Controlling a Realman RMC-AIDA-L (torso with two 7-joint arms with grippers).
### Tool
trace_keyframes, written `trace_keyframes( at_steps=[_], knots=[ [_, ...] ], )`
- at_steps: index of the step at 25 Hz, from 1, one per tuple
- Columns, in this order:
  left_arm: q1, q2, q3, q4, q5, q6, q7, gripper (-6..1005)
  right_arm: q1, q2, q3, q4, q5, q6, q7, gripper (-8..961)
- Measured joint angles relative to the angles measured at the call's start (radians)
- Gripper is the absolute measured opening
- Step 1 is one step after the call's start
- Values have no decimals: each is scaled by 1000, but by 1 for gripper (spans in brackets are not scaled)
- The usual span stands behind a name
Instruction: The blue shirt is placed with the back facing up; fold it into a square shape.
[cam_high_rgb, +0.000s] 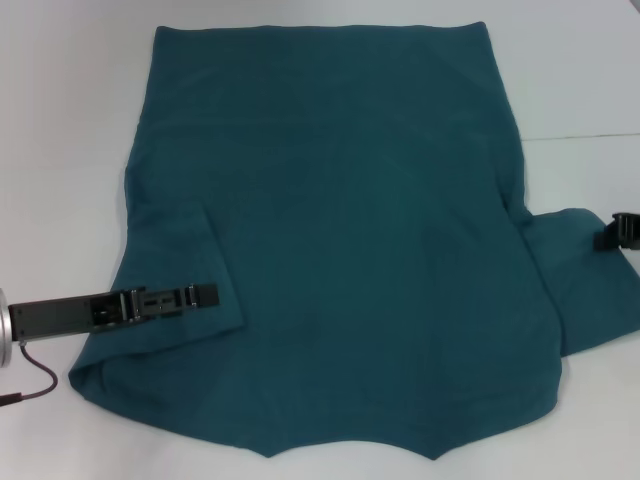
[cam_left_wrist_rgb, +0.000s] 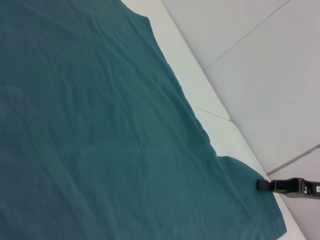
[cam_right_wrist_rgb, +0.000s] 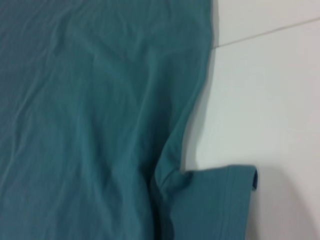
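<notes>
The blue shirt (cam_high_rgb: 350, 250) lies spread flat on the white table, plain side up, with the neckline toward the near edge. Its left sleeve (cam_high_rgb: 185, 270) is folded inward over the body. My left gripper (cam_high_rgb: 210, 294) lies over that folded sleeve, pointing toward the shirt's middle. The right sleeve (cam_high_rgb: 580, 290) still sticks out sideways, and my right gripper (cam_high_rgb: 605, 238) sits at its outer far edge. From the left wrist, the shirt (cam_left_wrist_rgb: 100, 125) fills the left and lower part of the picture and the right gripper (cam_left_wrist_rgb: 260, 185) touches the sleeve's rim. The right wrist view shows the right sleeve (cam_right_wrist_rgb: 215, 205) and its armpit crease.
The white table (cam_high_rgb: 60, 120) surrounds the shirt, with bare surface to the left, the right and beyond the hem. A thin seam line (cam_high_rgb: 590, 135) crosses the table at the far right. A cable (cam_high_rgb: 35, 385) hangs from the left arm near the front left.
</notes>
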Motion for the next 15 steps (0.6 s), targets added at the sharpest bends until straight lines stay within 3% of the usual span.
trace_keyframes(
  at_steps=[15],
  knots=[
    [13,-3,-24,0,0,0,0,877,129,-8,-3,-2,-144,45,83,6]
  ],
)
